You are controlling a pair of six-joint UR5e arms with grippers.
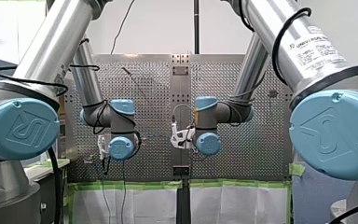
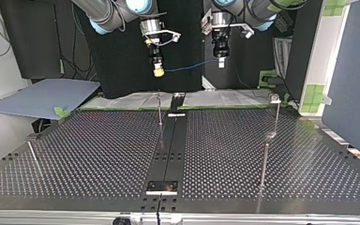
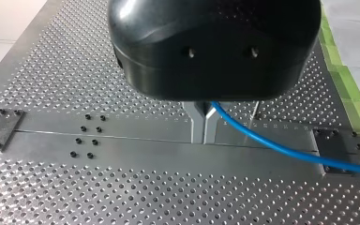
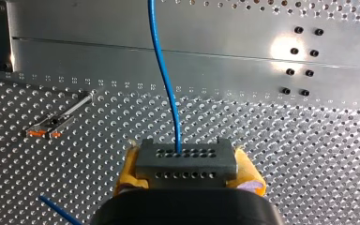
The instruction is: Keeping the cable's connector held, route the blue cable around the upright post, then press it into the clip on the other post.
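The grey connector [image 4: 187, 161] is being clamped between the yellow pads [image 4: 127, 169] of my right gripper [image 4: 187, 172], whose jaws are being held apart only by the block's width. The blue cable [image 4: 165, 79] is leaving the connector's face and running straight ahead of the gripper, its long axis pointing away over the perforated table [image 4: 309, 154]. Off to one side of that line, a slim post with orange marks at its head [image 4: 56, 122] is being viewed from above, apart from the cable.

My left gripper [image 3: 204, 123] is clenching the same cable. Its metal fingers [image 3: 197, 124] are being pressed together on it, and the cable is trailing off sideways above the table's plain centre strip [image 3: 136, 140].

In the top view, an upright post [image 2: 264, 161] is standing at the near right. A thin post [image 2: 160, 111] is standing at the far middle and a post with a small head [image 2: 276, 104] at the far right. Beyond the far edge both grippers are being held in the air, clear of every post. The cable is stretching nearly level, left to right, between them.
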